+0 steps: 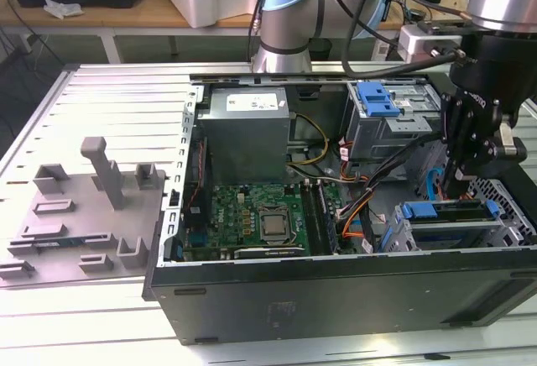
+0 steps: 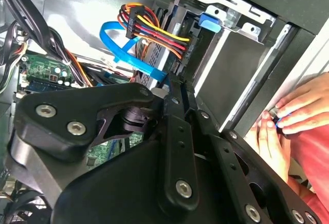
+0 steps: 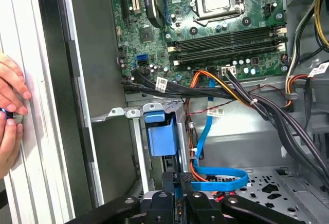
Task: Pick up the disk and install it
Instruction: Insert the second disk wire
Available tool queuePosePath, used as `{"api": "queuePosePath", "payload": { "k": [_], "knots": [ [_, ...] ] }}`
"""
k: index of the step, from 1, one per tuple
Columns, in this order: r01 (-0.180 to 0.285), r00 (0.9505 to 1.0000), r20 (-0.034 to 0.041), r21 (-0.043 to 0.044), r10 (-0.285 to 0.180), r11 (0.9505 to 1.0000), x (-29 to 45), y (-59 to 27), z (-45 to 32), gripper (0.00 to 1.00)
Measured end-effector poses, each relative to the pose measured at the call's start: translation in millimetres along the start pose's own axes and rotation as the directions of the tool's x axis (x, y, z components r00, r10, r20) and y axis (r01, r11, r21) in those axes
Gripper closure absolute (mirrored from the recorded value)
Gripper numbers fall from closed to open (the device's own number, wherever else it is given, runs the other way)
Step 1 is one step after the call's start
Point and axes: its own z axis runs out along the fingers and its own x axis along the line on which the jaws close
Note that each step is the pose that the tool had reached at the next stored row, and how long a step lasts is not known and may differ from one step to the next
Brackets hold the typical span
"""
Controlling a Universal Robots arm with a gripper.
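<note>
My gripper (image 1: pixel 458 188) hangs inside the open computer case (image 1: pixel 336 286), at the exterior view's right, directly over the lower drive cage (image 1: pixel 436 233). The fingers (image 3: pixel 168 190) stand close together, shut on a thin blue edge that I take for the disk (image 3: pixel 177 197). In the exterior view the disk (image 1: pixel 453 209) is a dark slab with blue trim lying along the cage's top. The cage's wide blue latch (image 3: pixel 157 134) sits just ahead of the fingertips. Most of the disk's body is hidden by the gripper in both wrist views.
A blue data cable (image 3: pixel 221 175) and a bundle of coloured power wires (image 2: pixel 154 31) run close to the fingers. The motherboard (image 1: pixel 252 219), power supply (image 1: pixel 247 131) and an upper cage (image 1: pixel 386 118) fill the case. A person's hands (image 2: pixel 290 118) hold a small object beyond the case's side. A grey fixture (image 1: pixel 84 215) lies on the table.
</note>
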Motion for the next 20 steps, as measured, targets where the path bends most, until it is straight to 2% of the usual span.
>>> {"api": "queuePosePath", "payload": {
  "k": [1, 2, 4, 7, 9, 12, 15, 20],
  "knots": [
    [0.0, 1.0, 0.0076, -0.001, 0.0, 1.0, 1.4, -0.2, 0.3, 0.84],
    [0.0, 0.9998, 0.019, -0.0025, 0.0, 1.0, 3.1, -0.4, 0.7, 0.84],
    [0.0, 0.9987, 0.0503, -0.0067, 0.0, 1.0, 6.5, -0.8, 1.3, 0.84],
    [0.0, 0.9973, 0.0731, -0.0097, 0.0, 1.0, 9.0, -1.2, 1.8, 0.84],
    [0.001, 0.9971, 0.0765, -0.0114, 0.0, 0.9999, 10.4, -2.0, 2.2, 0.84],
    [0.003, 0.9971, 0.0763, -0.0165, -0.002, 0.9999, 12.4, -3.9, 2.9, 0.84],
    [0.009, 0.9971, 0.0751, -0.0282, -0.007, 0.9996, 12.7, -8.2, 4.3, 0.84],
    [0.019, 0.9971, 0.074, -0.0391, -0.016, 0.9991, 11.9, -10.8, 7.1, 0.84]
  ]
}}
